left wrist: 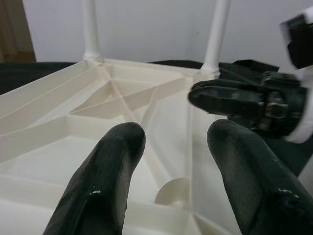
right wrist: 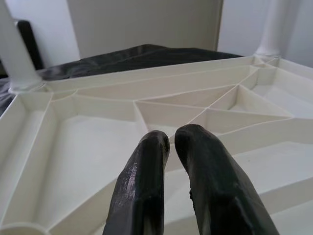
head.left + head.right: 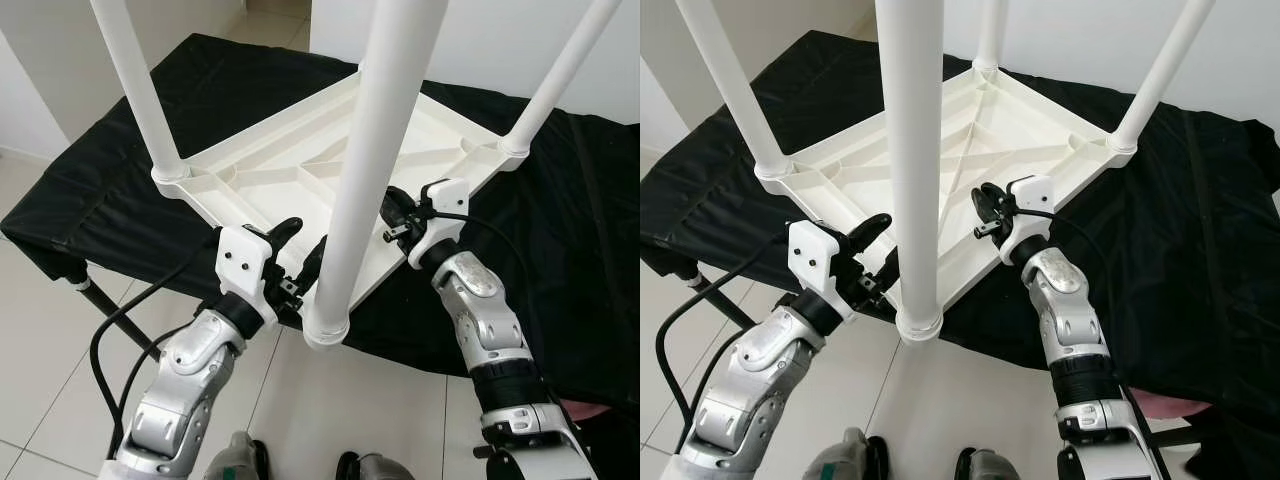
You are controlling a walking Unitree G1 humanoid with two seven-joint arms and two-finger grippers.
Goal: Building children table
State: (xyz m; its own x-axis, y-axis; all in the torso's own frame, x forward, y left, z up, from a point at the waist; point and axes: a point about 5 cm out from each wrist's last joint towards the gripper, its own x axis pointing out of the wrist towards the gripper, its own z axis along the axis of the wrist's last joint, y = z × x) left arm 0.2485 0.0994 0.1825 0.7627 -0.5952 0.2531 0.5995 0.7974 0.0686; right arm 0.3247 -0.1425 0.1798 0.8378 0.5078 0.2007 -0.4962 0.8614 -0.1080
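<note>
A white plastic children's table lies upside down on a black-covered surface, its ribbed underside facing up. White legs stand up from its corners: the near leg, the left leg, the right leg and the far leg. My left gripper is open at the near rim, just left of the near leg's base, with nothing between its fingers. My right gripper is shut and empty, hovering over the underside to the right of the near leg, its fingertips pointing across the ribs.
The black cover hangs over the edges of a low stand with a dark frame leg at the left. Pale tiled floor surrounds it, and white walls stand behind. A pink item lies at the lower right. Cables run along both arms.
</note>
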